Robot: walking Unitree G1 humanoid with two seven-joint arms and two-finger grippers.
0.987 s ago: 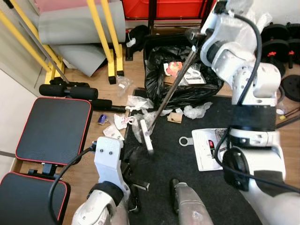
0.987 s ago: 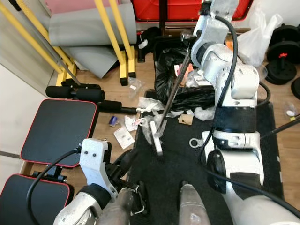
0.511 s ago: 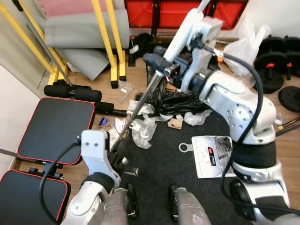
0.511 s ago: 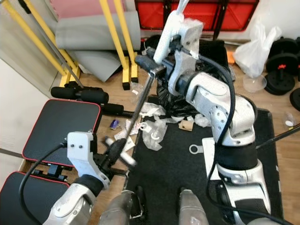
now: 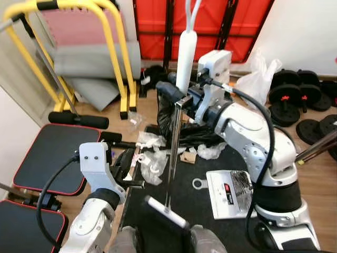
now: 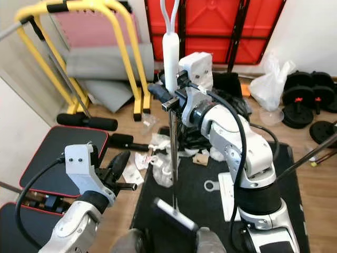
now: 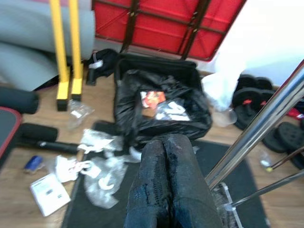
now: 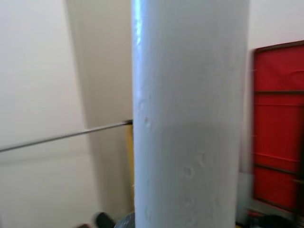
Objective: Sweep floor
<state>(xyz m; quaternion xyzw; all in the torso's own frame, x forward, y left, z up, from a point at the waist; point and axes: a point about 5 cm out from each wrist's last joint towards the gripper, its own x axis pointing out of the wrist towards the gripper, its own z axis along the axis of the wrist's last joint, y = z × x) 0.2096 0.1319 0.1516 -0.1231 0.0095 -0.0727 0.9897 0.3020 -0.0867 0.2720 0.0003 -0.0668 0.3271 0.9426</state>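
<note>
Black mat, wood floor. Right gripper clamped on broom, upright, head on mat below it. Left gripper fingers pressed together, beside broom shaft; plastic litter and black bin bag lie beyond it.

- Broom pole stands near upright at centre, its head low on the mat just before us.
- Right claw sits high on the pole, under the handle grip.
- Left claw is left of the pole, apart from it, fingers together.
- Trash bag lies behind the pole at the mat's far edge.
- Plastic scraps lie in front of the bag, left of the pole, near the mat's left edge.
- Packet and ring lie on the mat, right of the pole.
- Bench pad is at far left; weight plates at far right; we see a folded frame against the back wall.
</note>
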